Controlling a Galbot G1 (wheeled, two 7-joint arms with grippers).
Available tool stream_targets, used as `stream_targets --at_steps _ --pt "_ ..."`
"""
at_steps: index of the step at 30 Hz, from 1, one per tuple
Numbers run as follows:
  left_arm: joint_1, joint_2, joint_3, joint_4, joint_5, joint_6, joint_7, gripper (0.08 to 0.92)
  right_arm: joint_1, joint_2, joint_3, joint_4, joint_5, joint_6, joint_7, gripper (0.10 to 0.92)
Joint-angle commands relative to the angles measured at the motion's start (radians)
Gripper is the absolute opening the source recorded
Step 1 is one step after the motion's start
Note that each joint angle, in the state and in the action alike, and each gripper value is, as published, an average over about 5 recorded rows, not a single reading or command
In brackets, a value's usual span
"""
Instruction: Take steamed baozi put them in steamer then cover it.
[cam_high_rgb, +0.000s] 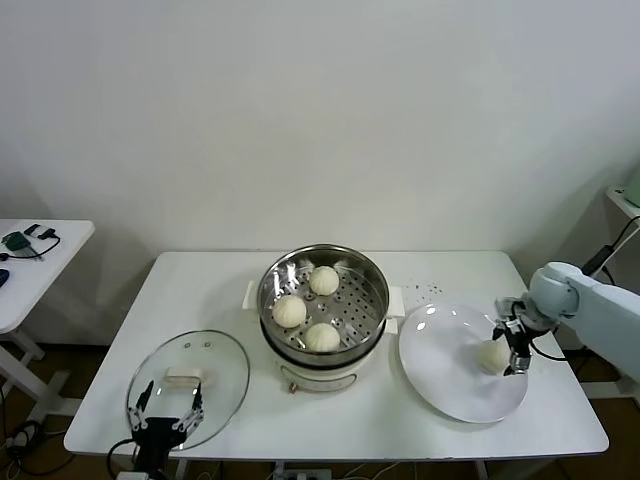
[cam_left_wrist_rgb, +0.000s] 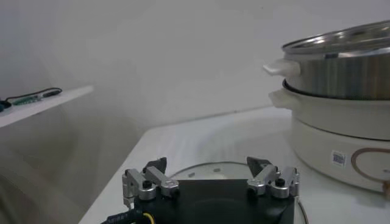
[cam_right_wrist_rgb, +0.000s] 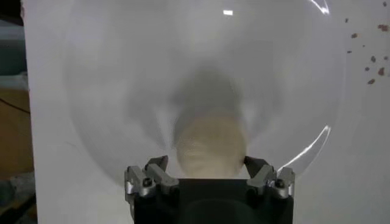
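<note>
Three steamed baozi (cam_high_rgb: 289, 311) lie in the shiny steamer (cam_high_rgb: 372, 300) on its white pot base at the table's middle. A fourth baozi (cam_high_rgb: 491, 357) rests on the white plate (cam_high_rgb: 450, 385) to the right. My right gripper (cam_high_rgb: 511, 350) is open, its fingers on either side of this baozi (cam_right_wrist_rgb: 210, 137) without pressing it, as the right wrist view's gripper (cam_right_wrist_rgb: 206, 161) shows. The cover (cam_high_rgb: 215, 370), a clear glass lid with a cream handle, lies flat at the front left. My left gripper (cam_high_rgb: 168, 405) hangs open over the cover's near rim (cam_left_wrist_rgb: 201, 173).
The plate (cam_right_wrist_rgb: 109, 91) reaches close to the table's right and front edges. Dark crumbs (cam_high_rgb: 432, 290) dot the table behind it. A second white table (cam_high_rgb: 40, 262) with small items stands off to the left. The steamer (cam_left_wrist_rgb: 347, 67) rises well above the left gripper (cam_left_wrist_rgb: 206, 161).
</note>
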Motion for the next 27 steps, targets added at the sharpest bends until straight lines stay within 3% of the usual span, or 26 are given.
stream_targets --at_steps 1,8,16,22,27 --pt "-0.001 0.001 -0.001 0.003 0.001 -0.001 0.000 0.823 -0.028 0.038 0.030 -0.051 -0.019 0.006 -0.004 0.823" --pt "-0.001 0.001 0.000 0.002 0.004 -0.001 0.000 0.823 -0.017 0.041 0.028 -0.047 -0.012 0.011 -0.006 0.810" --pt "0.005 0.000 -0.002 -0.002 0.003 -0.005 0.000 0.823 0.020 0.020 -0.001 -0.022 0.031 0.003 -0.003 0.701" --pt "0.008 0.001 0.007 -0.013 0.003 0.000 0.000 0.823 0.222 0.024 -0.135 0.009 0.196 -0.028 0.020 0.684" --pt "-0.002 0.000 0.027 -0.030 0.017 0.007 0.001 0.823 0.548 0.125 -0.395 -0.009 0.374 -0.037 0.027 0.679"
